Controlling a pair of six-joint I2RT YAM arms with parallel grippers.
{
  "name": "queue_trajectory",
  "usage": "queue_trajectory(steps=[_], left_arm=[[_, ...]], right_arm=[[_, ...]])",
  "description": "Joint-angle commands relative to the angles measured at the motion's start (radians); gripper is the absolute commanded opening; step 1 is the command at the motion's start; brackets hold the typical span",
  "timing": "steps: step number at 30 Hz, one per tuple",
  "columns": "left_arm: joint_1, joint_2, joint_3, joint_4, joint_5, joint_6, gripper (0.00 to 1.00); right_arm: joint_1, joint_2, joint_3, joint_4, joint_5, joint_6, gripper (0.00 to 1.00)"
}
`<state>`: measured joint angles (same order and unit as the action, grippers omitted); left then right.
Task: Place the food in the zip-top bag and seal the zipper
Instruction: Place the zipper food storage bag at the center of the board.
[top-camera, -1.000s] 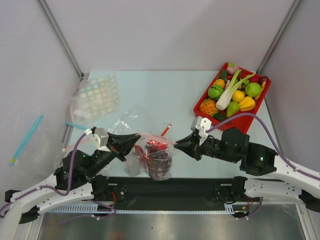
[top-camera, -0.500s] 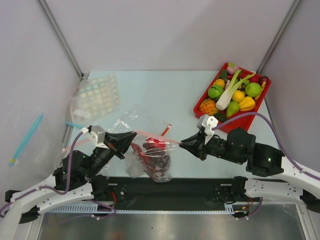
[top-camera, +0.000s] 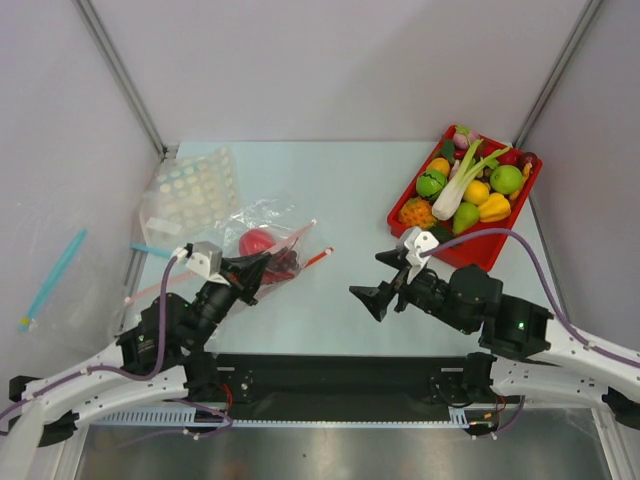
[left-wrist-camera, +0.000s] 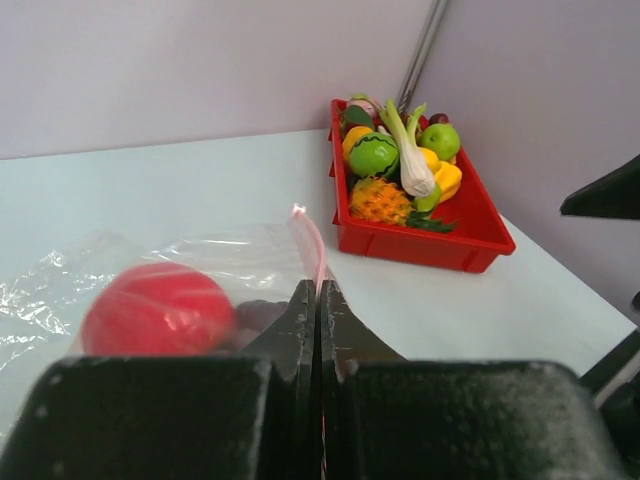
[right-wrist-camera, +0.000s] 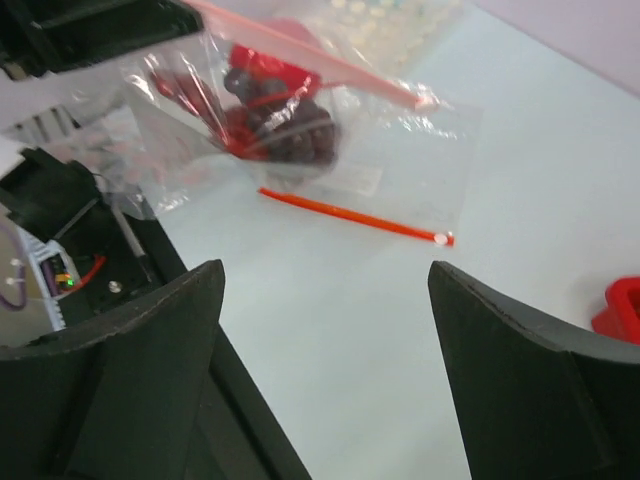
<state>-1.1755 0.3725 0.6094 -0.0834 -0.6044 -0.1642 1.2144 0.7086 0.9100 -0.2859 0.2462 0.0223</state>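
From where I stand, the food looks to be in. The zip-top bag (right-wrist-camera: 410, 140) hangs from the left pincer above the bench, left of centre in the overhead view, with the red ball-like fruit (top-camera: 257, 242) and the dark grape bunch (right-wrist-camera: 300, 135) showing through the plastic. I can't pick the crayfish out for certain among the red shapes. The left pincer (top-camera: 258, 268) is shut tight on the near end of the zipper (top-camera: 296, 240), and the pink strip runs up and away from its tips toward the middle of the frame. The right pincer (top-camera: 373, 278) hangs at lower centre-right, spread wide and gripping nothing, well apart from the bag. So the sealing seems to be the step in hand, though I can't tell how much of the strip is already pressed together. To do it well, I'd keep the left grip steady as an anchor and bring the right pincer in just beside it. It should close squarely across the strip and run outward to the free end, keeping the strip taut and straight. It should stay off the loose red stick (top-camera: 315, 258) lying beside the bag, and avoid catching the crinkled film.
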Motion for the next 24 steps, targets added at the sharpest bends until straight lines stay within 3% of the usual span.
queue_trajectory(steps=[1, 5, 9, 14, 24], left_arm=[[0.007, 0.061, 0.072, 0.143, -0.024, 0.015, 0.00], [0.007, 0.137, 0.115, 0.163, -0.055, 0.023, 0.00], [0.008, 0.239, 0.127, 0.362, -0.129, 0.116, 0.00], [0.051, 0.488, 0.254, 0.425, -0.137, 0.200, 0.00], [0.234, 0.681, 0.293, 0.546, 0.188, 0.069, 0.00]], right_arm=[[-0.015, -0.009, -0.057, 0.157, 0.112, -0.009, 0.88], [-0.044, -0.050, -0.124, 0.247, 0.211, 0.011, 0.90], [-0.102, -0.107, -0.169, 0.272, 0.261, 0.050, 0.91], [-0.188, -0.185, -0.210, 0.268, 0.249, 0.103, 0.92], [-0.302, -0.244, -0.235, 0.244, 0.203, 0.168, 0.92]])
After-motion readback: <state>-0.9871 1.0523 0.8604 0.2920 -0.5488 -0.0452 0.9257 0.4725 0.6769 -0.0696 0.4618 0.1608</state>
